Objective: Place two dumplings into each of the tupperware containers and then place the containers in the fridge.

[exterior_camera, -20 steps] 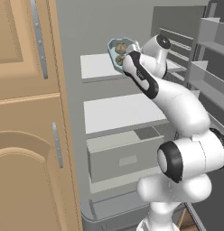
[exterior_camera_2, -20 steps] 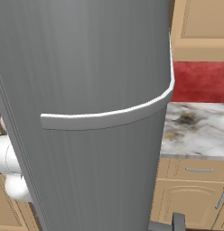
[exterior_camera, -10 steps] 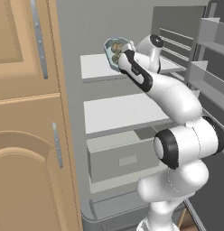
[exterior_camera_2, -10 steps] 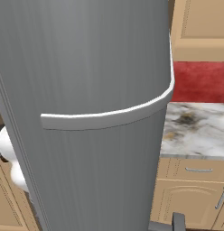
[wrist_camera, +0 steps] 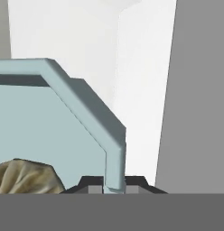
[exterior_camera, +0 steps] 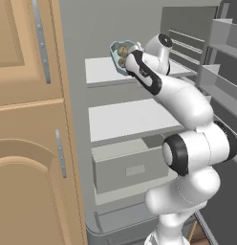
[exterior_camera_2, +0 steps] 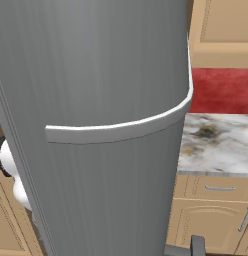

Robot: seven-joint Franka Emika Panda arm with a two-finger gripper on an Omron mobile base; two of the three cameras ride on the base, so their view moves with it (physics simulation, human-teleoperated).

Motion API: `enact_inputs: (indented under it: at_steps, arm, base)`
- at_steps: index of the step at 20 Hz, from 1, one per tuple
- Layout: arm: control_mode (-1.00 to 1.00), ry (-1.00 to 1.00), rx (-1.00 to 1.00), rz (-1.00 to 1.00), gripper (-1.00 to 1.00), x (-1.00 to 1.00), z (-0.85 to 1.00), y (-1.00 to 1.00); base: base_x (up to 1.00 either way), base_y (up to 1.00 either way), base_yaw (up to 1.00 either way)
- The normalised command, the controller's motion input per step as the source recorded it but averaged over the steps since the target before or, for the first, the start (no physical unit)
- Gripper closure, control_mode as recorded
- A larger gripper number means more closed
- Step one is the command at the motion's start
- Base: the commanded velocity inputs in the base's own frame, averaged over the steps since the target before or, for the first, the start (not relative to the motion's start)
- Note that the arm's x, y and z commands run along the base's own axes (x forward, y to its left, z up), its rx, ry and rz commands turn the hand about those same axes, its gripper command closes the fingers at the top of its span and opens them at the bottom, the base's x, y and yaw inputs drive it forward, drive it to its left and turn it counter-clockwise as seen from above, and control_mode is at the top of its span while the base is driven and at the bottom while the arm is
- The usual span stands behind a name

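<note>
Jaws pinched narrow on the rim of the light blue container point(exterior_camera: 119, 51), gripper point(wrist_camera: 114, 186) at six o'clock in the hand view, dumplings point(exterior_camera: 123, 50) inside, held over the fridge point(exterior_camera: 139, 119) top shelf point(exterior_camera: 106, 72); risk: thin rim grip slipping, container tipping.

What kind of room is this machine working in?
Most likely a home kitchen, computer-rendered. An open fridge with white shelves stands beside tan wooden cabinets, and a marble-look counter runs under a red wall. The tool holds a light blue container of dumplings.
</note>
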Motion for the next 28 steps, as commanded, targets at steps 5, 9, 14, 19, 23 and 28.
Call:
enact_inputs:
  at_steps: [5, 9, 14, 19, 23, 28]
  arm:
    - [-1.0, 0.04, 0.0, 0.0, 1.0, 0.02, 0.0, 0.02]
    - [-1.0, 0.0, 0.0, 0.0, -1.0, 0.0, 0.0, 0.0]
    - [-1.0, 0.0, 0.0, 0.0, -1.0, 0.0, 0.0, 0.0]
    - [-1.0, -0.03, 0.0, 0.0, -1.0, -0.02, 0.0, 0.0]
    - [-1.0, -0.21, 0.0, 0.0, -1.0, -0.32, -0.01, 0.03]
    - [-1.0, -0.37, 0.0, 0.0, -1.0, -0.39, -0.15, 0.0]
  base:
    - [0.0, 0.0, 0.0]
    - [0.0, 0.0, 0.0]
    - [0.0, 0.0, 0.0]
    - [0.0, 0.0, 0.0]
    - [0.0, 0.0, 0.0]
    - [0.0, 0.0, 0.0]
